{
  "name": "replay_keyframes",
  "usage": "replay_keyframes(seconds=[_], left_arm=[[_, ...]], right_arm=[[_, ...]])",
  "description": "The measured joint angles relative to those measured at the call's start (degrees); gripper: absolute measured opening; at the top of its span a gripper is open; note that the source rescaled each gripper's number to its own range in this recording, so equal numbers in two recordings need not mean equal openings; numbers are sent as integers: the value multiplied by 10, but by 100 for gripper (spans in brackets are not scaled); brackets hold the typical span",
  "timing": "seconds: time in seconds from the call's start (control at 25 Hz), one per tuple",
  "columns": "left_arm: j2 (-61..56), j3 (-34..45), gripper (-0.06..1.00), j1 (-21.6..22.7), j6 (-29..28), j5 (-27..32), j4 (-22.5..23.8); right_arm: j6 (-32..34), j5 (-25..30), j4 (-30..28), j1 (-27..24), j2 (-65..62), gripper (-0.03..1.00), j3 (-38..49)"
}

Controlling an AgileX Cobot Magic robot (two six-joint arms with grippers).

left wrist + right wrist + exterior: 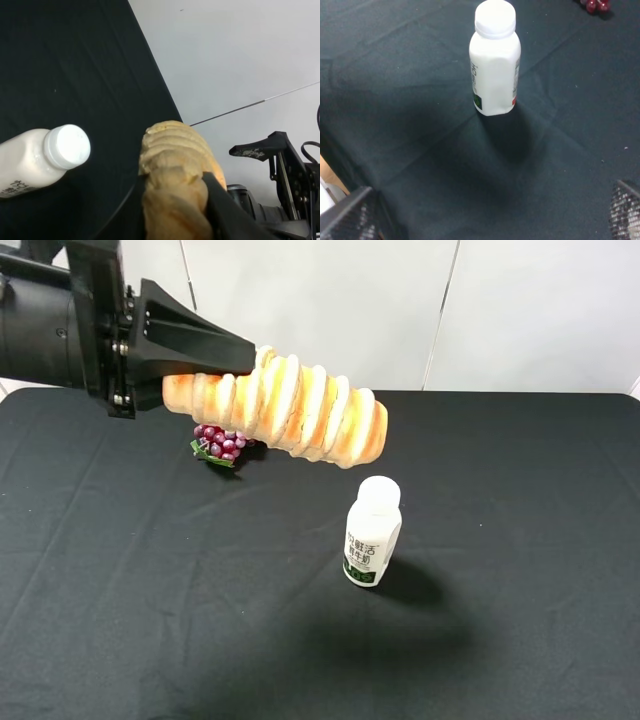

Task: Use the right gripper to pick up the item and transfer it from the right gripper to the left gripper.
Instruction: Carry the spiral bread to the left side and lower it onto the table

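Left tool (232,370): clenched on one end of the bread roll (300,410), reaching in from 9 o'clock, high above the table (520,540).
Bread roll: held in the air, touching nothing but the fingers. Its long axis runs from the tool toward 4 o'clock, the free end dipping a little, and most of its length juts past the fingertips.
Right tool (487,210): jaws spread wide, holding nothing, well apart from the roll.
Nearer arm: the left. The handover looks complete.
Beneath: grape bunch (220,443) at 6 o'clock under the gripped end. A milk bottle (372,535) stands upright at 6 o'clock from the free end.
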Motion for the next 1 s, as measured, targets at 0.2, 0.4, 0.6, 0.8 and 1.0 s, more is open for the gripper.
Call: replay_keyframes(seconds=[0.2,0.4,0.6,0.8,1.0], left_arm=[[0,0,2,0,0,-2,0],[0,0,2,0,1,-15,1],[0,0,2,0,0,-32,1],[0,0,1,0,0,-32,1],[0,0,1,0,0,-32,1]], right_arm=[[0,-1,0,0,0,100,0],[0,-1,0,-37,0,100,0],[0,-1,0,-137,0,100,0],[0,-1,0,-251,-22,100,0],[0,-1,0,-334,-69,100,0]])
